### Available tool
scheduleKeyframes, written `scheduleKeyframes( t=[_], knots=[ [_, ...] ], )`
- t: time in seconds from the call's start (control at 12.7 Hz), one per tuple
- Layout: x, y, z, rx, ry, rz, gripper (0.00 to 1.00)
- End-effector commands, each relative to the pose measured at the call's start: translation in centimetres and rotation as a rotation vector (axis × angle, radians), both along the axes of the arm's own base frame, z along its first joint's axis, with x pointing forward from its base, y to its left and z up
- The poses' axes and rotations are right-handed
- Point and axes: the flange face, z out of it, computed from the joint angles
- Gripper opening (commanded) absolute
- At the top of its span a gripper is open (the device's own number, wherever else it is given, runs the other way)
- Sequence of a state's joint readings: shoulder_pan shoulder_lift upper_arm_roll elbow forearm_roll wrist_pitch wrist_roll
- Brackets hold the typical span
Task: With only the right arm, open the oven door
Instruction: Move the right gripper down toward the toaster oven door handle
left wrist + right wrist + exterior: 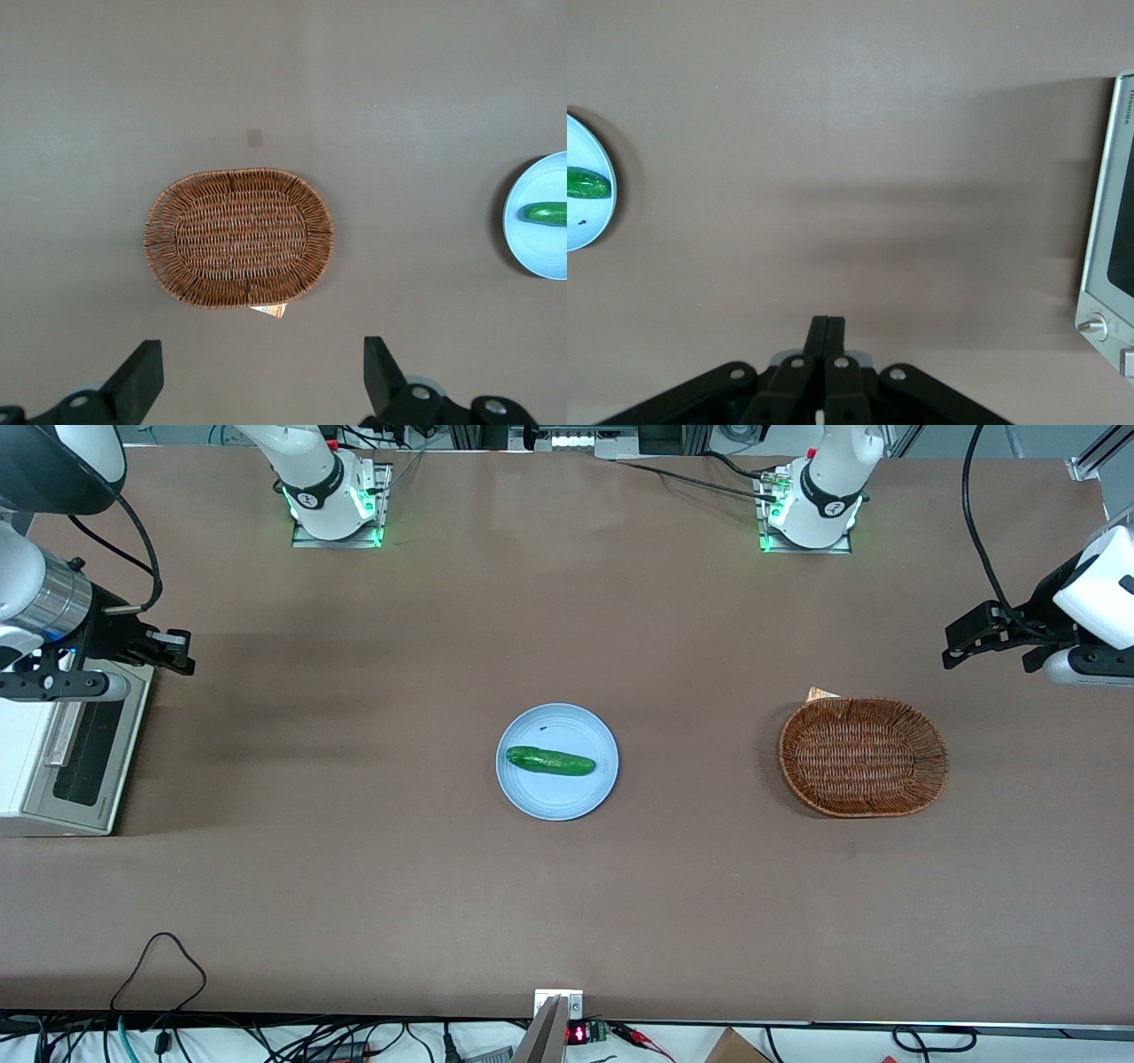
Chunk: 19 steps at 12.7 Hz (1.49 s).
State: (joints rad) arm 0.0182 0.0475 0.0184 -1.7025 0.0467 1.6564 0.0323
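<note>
We've got the gripper (pixel 827 329) with jaws pressed together, holding nothing, hanging above bare tabletop (pixel 372 850) just beside the oven. The right arm (pixel 40 602) reaches beside the oven; the oven door (pixel 84 748) is closed.

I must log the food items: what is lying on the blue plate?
One green cucumber lies on the blue plate, with a tiny dark speck beside it. What is under the cucumber is hidden. The right gripper, fingers shut, hangs beside the oven.
</note>
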Motion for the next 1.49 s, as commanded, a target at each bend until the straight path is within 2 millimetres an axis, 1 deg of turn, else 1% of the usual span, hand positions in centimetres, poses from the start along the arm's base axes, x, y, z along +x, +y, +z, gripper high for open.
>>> scheduleKeyframes(
  t=[0.0,0.24,0.55,0.63,0.71,0.87,1.02,1.1,1.18,1.42],
  knots=[
    [0.4,-0.2,0.4,-0.006,0.01,0.015,0.01],
    [0.3,-0.3,0.5,-0.02,0.013,0.017,0.01],
    [-0.7,-0.6,-0.3,-0.197,0.101,0.064,0.02],
    [-0.9,-0.2,-0.3,-0.23,0.109,0.081,0.02],
    [-1.0,-0.4,-0.9,-0.266,0.132,0.088,0.02],
    [-0.1,-0.7,-3.5,-0.387,0.18,0.113,0.02],
    [1.1,-1.8,-7.1,-0.545,0.231,0.157,0.02],
    [1.7,-2.4,-8.4,-0.606,0.241,0.173,0.02],
    [2.4,-3.1,-9.6,-0.666,0.245,0.197,0.02],
    [3.7,-4.9,-11.6,-0.789,0.245,0.241,0.02]
  ],
)
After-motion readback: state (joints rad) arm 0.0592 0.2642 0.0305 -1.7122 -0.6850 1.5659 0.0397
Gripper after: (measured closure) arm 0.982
